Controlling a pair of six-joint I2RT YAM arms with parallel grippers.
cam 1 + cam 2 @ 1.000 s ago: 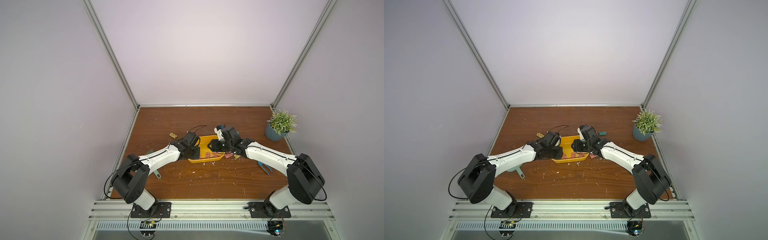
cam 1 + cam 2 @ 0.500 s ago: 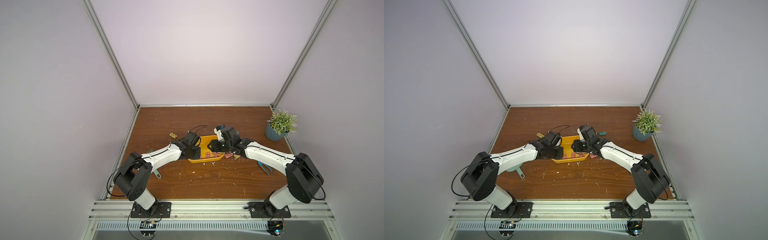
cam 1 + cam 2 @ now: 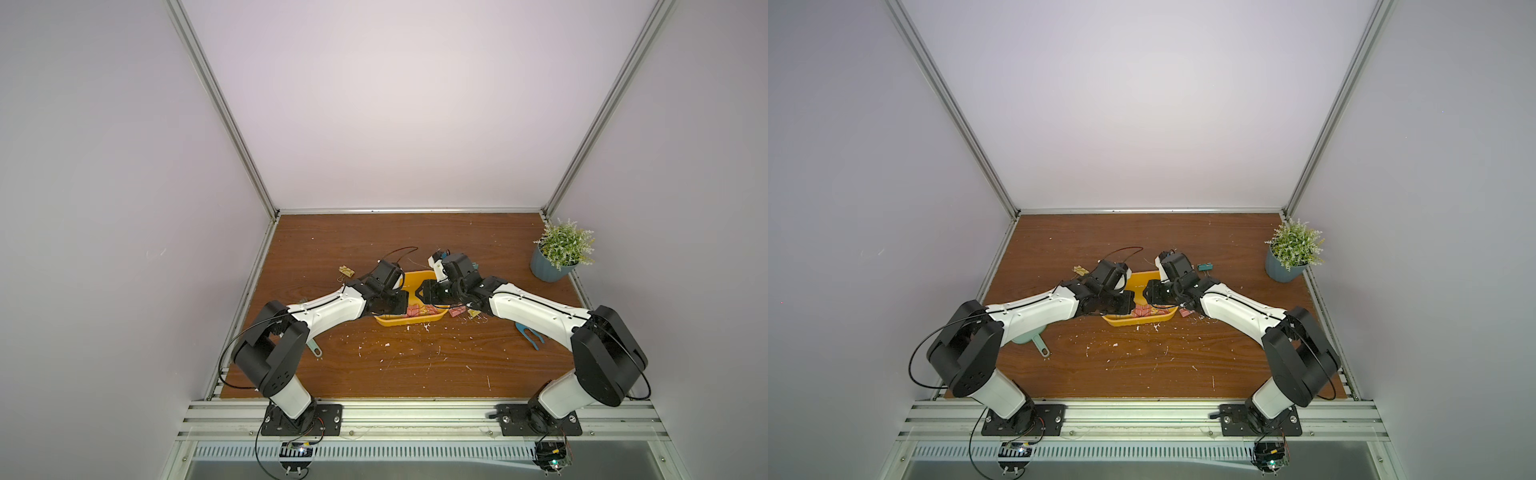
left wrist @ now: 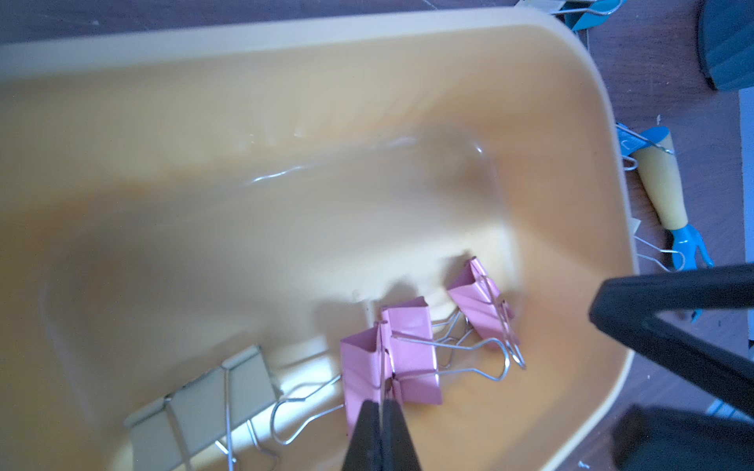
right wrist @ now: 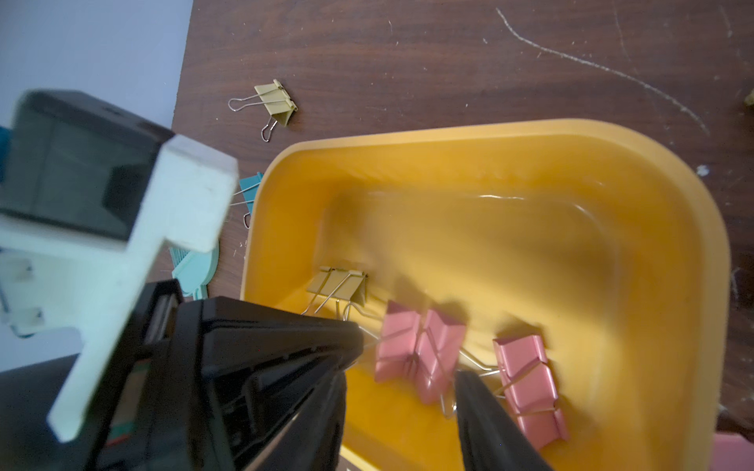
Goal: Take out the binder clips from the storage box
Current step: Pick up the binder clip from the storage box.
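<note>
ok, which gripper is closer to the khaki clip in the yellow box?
Left. The left gripper is shut close beside the khaki clip; the right gripper hangs open farther off, over the pink clips.

White arm links (image 3: 328,309), black joints (image 3: 274,353), looped cables (image 3: 221,362).

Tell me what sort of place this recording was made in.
Probably a robot lab test cell, not a home: a wooden tabletop boxed in by plain walls on aluminium frame posts, two arm bases bolted to a front rail, and a staged potted plant.
</note>
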